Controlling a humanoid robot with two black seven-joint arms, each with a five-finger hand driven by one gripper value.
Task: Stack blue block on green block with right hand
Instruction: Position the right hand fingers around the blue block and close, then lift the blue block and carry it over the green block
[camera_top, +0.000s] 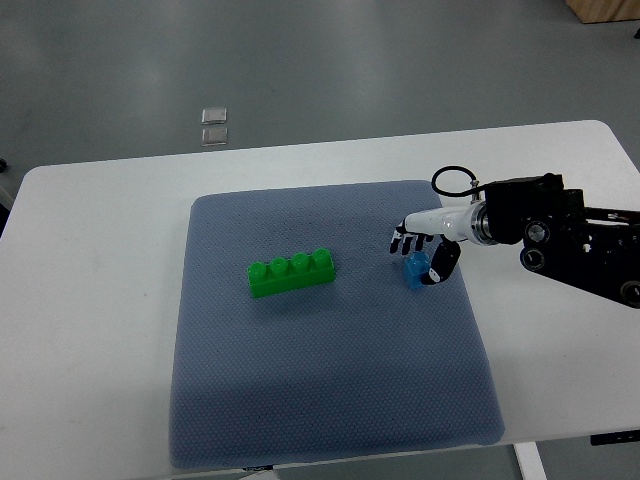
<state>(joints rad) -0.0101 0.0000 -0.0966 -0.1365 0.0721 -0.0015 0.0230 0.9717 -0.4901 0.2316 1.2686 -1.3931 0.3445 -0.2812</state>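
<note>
Top view: your right hand (425, 252) enters from right edge, over gray mat (330, 400) on white table (90, 300). Fingers (405, 240) curl toward left, thumb below; blue block (416, 269) sits between them, gripped or merely touched, you cannot tell. Whether block is lifted off mat, unclear. Block small, no clear long axis. Green block (292, 273) lies well apart, left of fingertips; four studs up, long axis left-right, right end tilted slightly toward far side.
</note>
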